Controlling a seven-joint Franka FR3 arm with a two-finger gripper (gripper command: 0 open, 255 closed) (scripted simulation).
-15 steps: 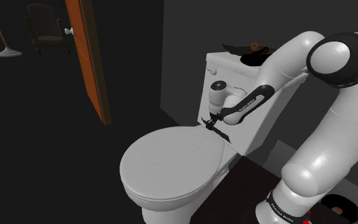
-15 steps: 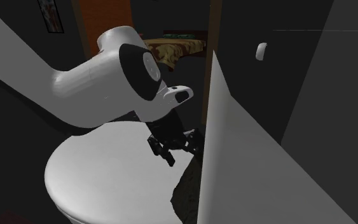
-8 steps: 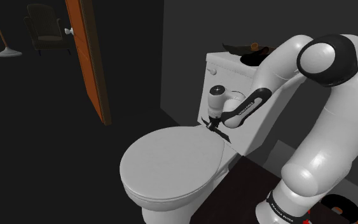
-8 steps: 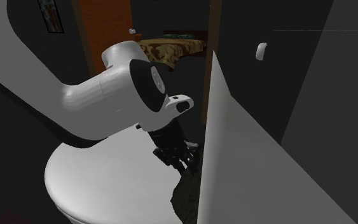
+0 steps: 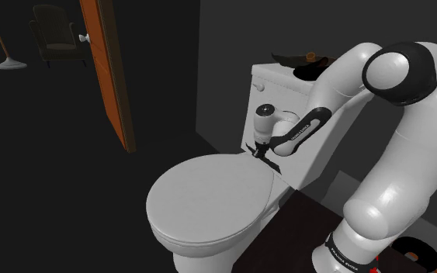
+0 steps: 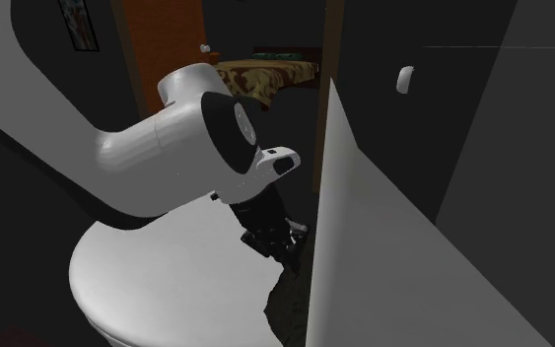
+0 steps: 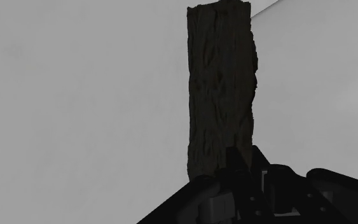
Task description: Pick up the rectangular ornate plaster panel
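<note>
Closest in, in the wrist view, the black gripper [image 7: 250, 184] is seen at the near end of the panel [image 7: 220, 89], a long, dark slab with a rough carved surface that runs straight away from it. Whether the gripper is open or clamped cannot be told, since its black parts merge with the panel's dark end. The panel is found along the seam where the closed toilet lid [image 5: 209, 194] meets the tank [image 5: 282, 89], with pale grey surfaces on both sides of it. In the shoulder view the white arm [image 5: 395, 147] is bent down from the view's right, so that the gripper is set low at the back of the lid, just in front of the tank. On the tank's top a dark shallow object [image 5: 298, 60] is placed. Farther off, an orange-brown door [image 5: 108, 70] is seen at the view's left, and beyond it an armchair [image 5: 57, 35] is made out in the dim room
</note>
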